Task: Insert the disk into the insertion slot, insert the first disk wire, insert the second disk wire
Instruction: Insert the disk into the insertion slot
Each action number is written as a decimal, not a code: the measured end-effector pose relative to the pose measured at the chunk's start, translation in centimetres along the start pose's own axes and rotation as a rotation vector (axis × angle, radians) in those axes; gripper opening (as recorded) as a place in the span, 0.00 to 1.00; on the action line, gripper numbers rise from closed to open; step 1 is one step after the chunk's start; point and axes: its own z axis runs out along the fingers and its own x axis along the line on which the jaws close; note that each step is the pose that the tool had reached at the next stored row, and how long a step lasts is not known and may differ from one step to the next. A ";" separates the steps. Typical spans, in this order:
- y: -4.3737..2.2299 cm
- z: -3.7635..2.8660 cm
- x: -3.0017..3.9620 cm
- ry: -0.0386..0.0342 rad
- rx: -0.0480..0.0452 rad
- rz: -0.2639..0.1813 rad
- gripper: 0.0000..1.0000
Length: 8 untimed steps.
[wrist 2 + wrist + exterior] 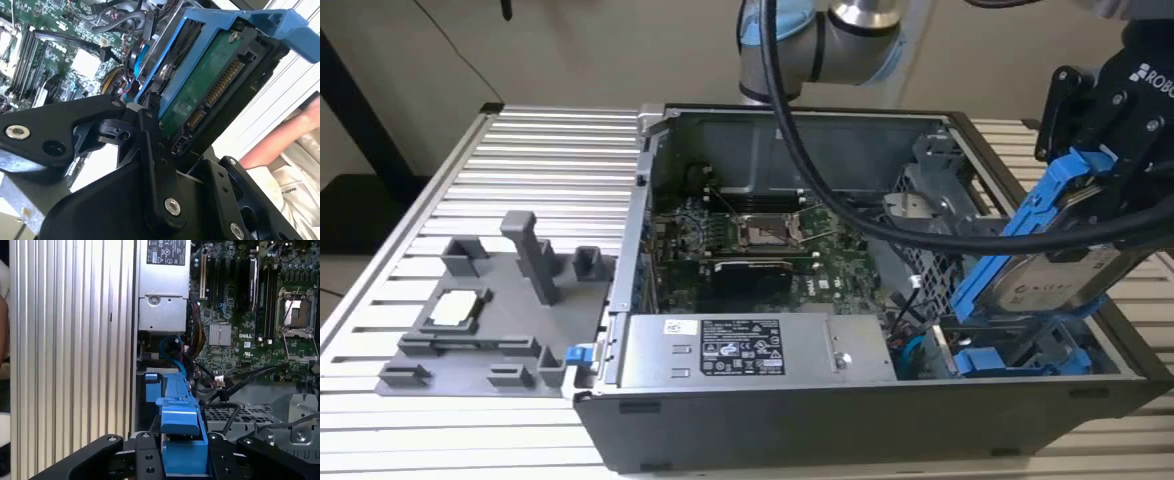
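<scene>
The pincer pinched the disk at its top, long axis slanting down toward the insertion slot.

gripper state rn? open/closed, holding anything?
Gripper: shut on the disk, clamped on its blue carrier frame, with the disk tilted over the insertion slot.

Holding the arm bent overhead; clamping the gripper onto the disk by its upper end; tilting at the exterior view's right.
</scene>
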 end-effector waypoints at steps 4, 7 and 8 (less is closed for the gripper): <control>-0.15 0.71 0.16 -0.0027 0.0001 0.000 0.33; -0.25 1.26 0.26 -0.0057 0.0002 0.000 0.33; -0.27 1.44 0.28 -0.0066 0.0002 0.000 0.33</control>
